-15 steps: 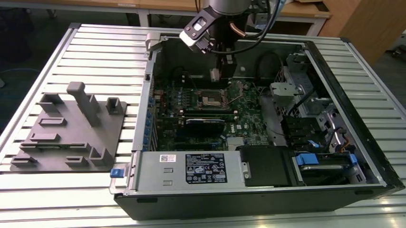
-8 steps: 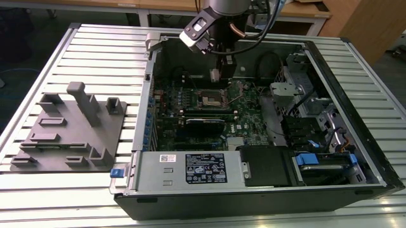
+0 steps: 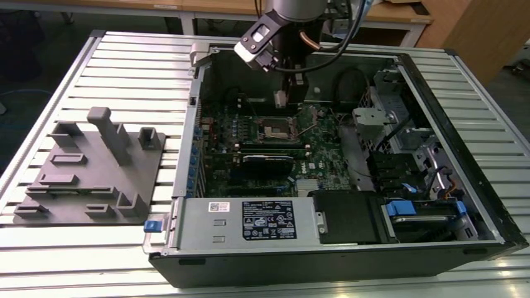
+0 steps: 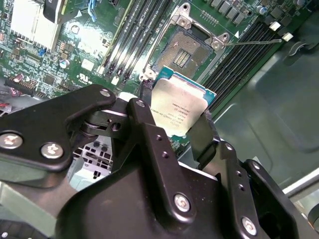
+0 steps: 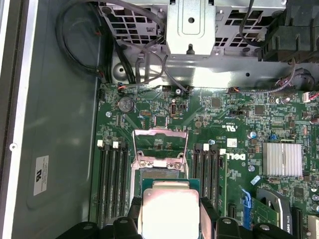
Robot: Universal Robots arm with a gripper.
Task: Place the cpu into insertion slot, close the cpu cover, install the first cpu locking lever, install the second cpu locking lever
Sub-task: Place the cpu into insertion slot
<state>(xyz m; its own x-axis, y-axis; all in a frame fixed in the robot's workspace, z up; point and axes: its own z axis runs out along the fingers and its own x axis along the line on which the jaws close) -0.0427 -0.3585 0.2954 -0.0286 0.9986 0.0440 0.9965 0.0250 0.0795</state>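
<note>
The hand (image 4: pixel 175 105) is closed on the cpu (image 4: pixel 182 107), its 2 fingers pressing opposite edges, probably so that the silvery face and the underside are free for seating. The cpu hangs over 1 edge of the insertion slot (image 4: pixel 192 47), not in it. The second wrist view shows the grip and the slot's bare dark centre. The first wrist view shows the cpu cover (image 5: pixel 159 162) raised at the slot's opposite side, I think to leave the slot open. The exterior view adds the open computer case (image 3: pixel 348 264) on the bench (image 3: pixel 74 261).
</note>
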